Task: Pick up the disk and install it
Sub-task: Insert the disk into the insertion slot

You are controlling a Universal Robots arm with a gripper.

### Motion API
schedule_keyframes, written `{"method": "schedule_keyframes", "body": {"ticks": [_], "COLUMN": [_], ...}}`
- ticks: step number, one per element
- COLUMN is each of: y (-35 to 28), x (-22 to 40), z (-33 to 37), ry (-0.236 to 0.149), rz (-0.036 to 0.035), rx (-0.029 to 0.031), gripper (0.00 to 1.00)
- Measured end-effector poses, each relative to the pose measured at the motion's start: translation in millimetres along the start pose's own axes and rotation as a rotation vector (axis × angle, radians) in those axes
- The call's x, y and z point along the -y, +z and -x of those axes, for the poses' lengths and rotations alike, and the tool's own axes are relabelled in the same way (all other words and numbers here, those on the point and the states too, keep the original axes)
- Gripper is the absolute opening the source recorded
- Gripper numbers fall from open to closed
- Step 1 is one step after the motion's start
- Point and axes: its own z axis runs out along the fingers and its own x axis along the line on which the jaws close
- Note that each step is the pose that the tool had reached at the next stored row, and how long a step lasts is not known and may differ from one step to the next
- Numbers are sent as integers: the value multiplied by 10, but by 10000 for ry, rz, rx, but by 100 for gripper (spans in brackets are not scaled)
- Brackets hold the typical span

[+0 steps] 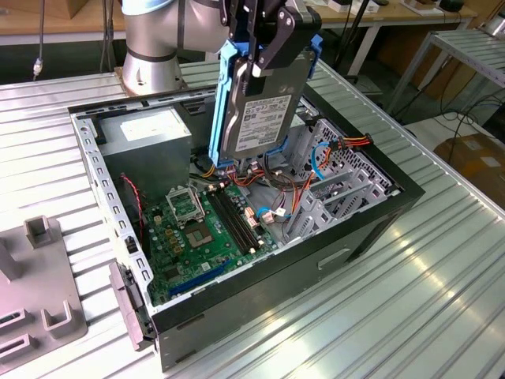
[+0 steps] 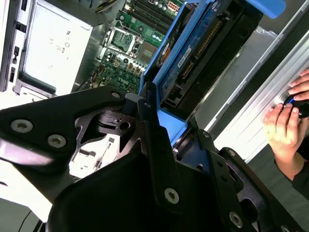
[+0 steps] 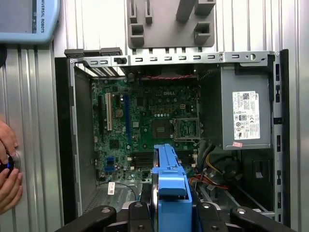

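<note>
Disk (image 1: 260, 110): flat silver metal hard drive, white printed label on its face, blue plastic bracket round its edges. Held upright on edge in the air, lower end hanging just above the open interior of the computer case, label facing the exterior camera. Second wrist view shows its other face (image 2: 203, 43), a blue circuit board with a connector. First wrist view shows only the blue bracket edge (image 3: 170, 174).

Gripper (image 1: 264, 59): black, two-fingered, clamped on the upper end of the disk, one finger on each broad face. Same grasp seen in both wrist views (image 2: 176, 130) (image 3: 171, 208), fingers flanking the blue bracket.

Below the disk: black-walled open desktop case (image 1: 316, 268) lying on its side, metal rim (image 3: 169, 59) exposed. Inside, green motherboard (image 1: 197, 229) (image 3: 145, 125) with an empty processor socket and dark memory slots. Grey box power supply with white sticker (image 1: 146, 134) (image 3: 246, 121) sits in the corner nearest the arm's silver base (image 1: 150, 39). Bundle of red, yellow and orange wires (image 1: 351, 143) at the far side, next to bare metal bays.

Case rests on a ribbed silver metal table (image 1: 410, 300). Grey moulded fixture block (image 1: 39, 276) (image 3: 169, 24) lies on the table just beside the case, at the exterior view's left.

A person's hand (image 2: 285, 125) (image 3: 8, 174) rests on the table outside the case wall, fingers over a small blue-lit object.
</note>
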Motion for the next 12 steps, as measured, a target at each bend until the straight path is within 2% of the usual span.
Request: {"method": "schedule_keyframes", "body": {"ticks": [6,12], "y": [0,1], "x": [4,6], "z": [-16,-84], "ry": [-1,0], "rz": [0,0], "rx": [0,-1], "gripper": [37,37]}}
